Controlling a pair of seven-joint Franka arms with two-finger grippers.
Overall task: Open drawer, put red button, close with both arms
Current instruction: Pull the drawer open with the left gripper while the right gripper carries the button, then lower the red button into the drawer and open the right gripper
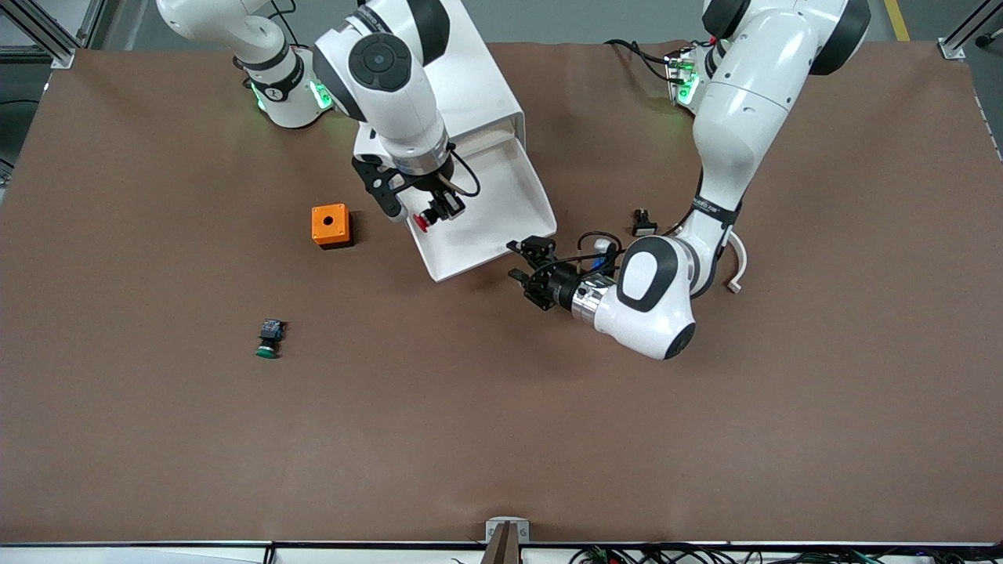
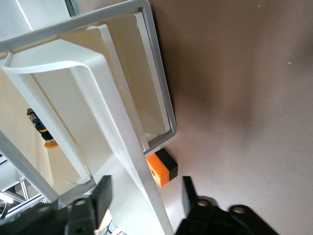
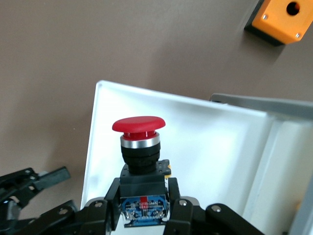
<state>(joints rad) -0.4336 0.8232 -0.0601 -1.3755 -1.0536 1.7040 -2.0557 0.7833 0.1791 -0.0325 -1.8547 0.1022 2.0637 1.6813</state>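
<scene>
The white drawer (image 1: pixel 501 196) stands pulled open from its white cabinet (image 1: pixel 478 78). My right gripper (image 1: pixel 439 210) is shut on the red button (image 1: pixel 423 222) and holds it over the open drawer. In the right wrist view the fingers (image 3: pixel 183 210) grip the button's black-and-blue body (image 3: pixel 144 205), with the red cap (image 3: pixel 139 125) over the drawer's white floor (image 3: pixel 210 142). My left gripper (image 1: pixel 519 262) is open at the drawer's front corner toward the left arm's end. In the left wrist view the drawer's front panel (image 2: pixel 122 147) runs between its open fingers (image 2: pixel 98 196).
An orange box (image 1: pixel 331 225) sits beside the drawer toward the right arm's end and also shows in the left wrist view (image 2: pixel 161 169). A green-capped button (image 1: pixel 269 338) lies nearer the camera. A small black part (image 1: pixel 643 223) and a white curved piece (image 1: pixel 736 270) lie by the left arm.
</scene>
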